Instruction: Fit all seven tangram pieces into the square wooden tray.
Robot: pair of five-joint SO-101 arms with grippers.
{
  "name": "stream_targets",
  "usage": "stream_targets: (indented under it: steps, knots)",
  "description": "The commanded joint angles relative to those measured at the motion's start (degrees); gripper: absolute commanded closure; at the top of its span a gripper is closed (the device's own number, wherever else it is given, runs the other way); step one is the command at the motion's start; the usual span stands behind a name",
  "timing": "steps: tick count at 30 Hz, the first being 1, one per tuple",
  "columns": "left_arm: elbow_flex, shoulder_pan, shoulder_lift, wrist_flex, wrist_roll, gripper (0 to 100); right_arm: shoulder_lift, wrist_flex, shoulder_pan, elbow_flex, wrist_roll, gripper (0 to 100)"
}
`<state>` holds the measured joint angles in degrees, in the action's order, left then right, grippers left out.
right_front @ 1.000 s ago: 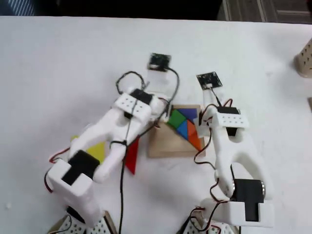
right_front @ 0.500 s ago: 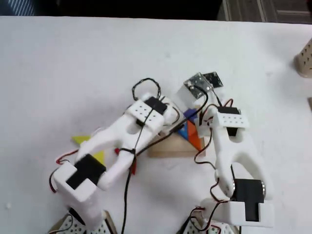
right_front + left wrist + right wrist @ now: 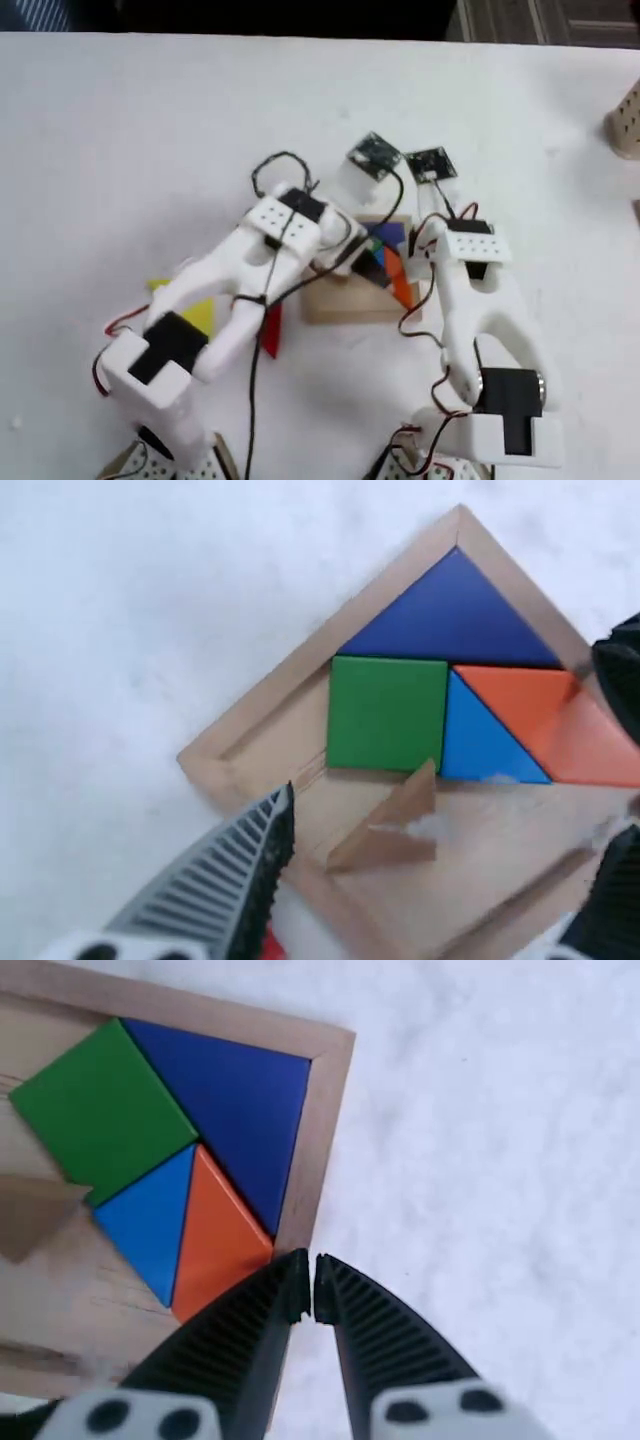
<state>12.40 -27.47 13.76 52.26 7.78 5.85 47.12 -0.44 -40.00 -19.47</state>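
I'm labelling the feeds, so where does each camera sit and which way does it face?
High view: fixed above the table, looking down; left arm and right arm meet at the tray.
Left wrist view: on the left arm, looking down into the tray; left gripper open.
Right wrist view: on the right arm, looking down at the tray's rim; right gripper shut.
Both wrist views share the green square.
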Motion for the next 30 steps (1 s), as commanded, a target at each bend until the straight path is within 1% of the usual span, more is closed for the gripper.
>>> stream_targets:
  steps: [1, 3, 5, 7, 9, 12, 14, 17, 21, 22, 24, 27, 30]
  knots:
    - [-5.19, 3.56, -8.84, 10.64, -0.79, 55, 2.24, 0.04, 0.31, 0.35, 0.18, 98.1]
    - [-5.80, 5.93, -12.53, 15.21, -1.14, 55, 2.24, 0.04, 0.31, 0.35, 0.18, 98.1]
    - [-4.31, 7.87, -15.78, 17.49, -1.14, 55, 2.33, 0.04, 0.31, 0.35, 0.18, 98.1]
    - [-0.97, 9.89, -18.59, 18.11, -2.02, 55, 2.42, 0.04, 0.31, 0.35, 0.26, 98.1]
    - [3.25, 12.00, -20.97, 16.97, -6.42, 55, 2.59, 0.04, 0.31, 0.35, 0.35, 98.1]
    - [9.49, 15.69, -23.52, 12.31, -15.38, 56, 2.68, 0.04, 0.31, 0.26, 0.53, 98.1]
    - [13.36, 17.89, -24.40, 7.91, -19.43, 62, 2.77, 0.22, 0.22, 0.26, 0.53, 98.1]
    - [19.08, 20.70, -23.87, -0.53, -20.40, 76, 2.77, 0.57, 0.31, 0.26, 0.53, 98.1]
    - [24.53, 23.16, -21.93, -11.78, -20.22, 97, 6.55, 4.79, 0.31, 0.26, 1.05, 98.1]
    - [24.88, 23.52, -21.23, -13.89, -20.48, 99, 8.48, 6.55, 0.13, 0.26, 2.02, 98.1]
    - [24.79, 23.60, -19.30, -15.82, -20.66, 96, 12.70, 10.15, -1.45, 0.26, 3.16, 98.1]
    - [23.65, 22.81, -16.22, -16.97, -20.75, 98, 17.27, 16.22, -6.99, -0.09, 3.16, 98.1]
    - [22.59, 22.55, -14.11, -17.23, -20.75, 98, 17.01, 15.87, -12.26, -4.13, 3.87, 98.1]
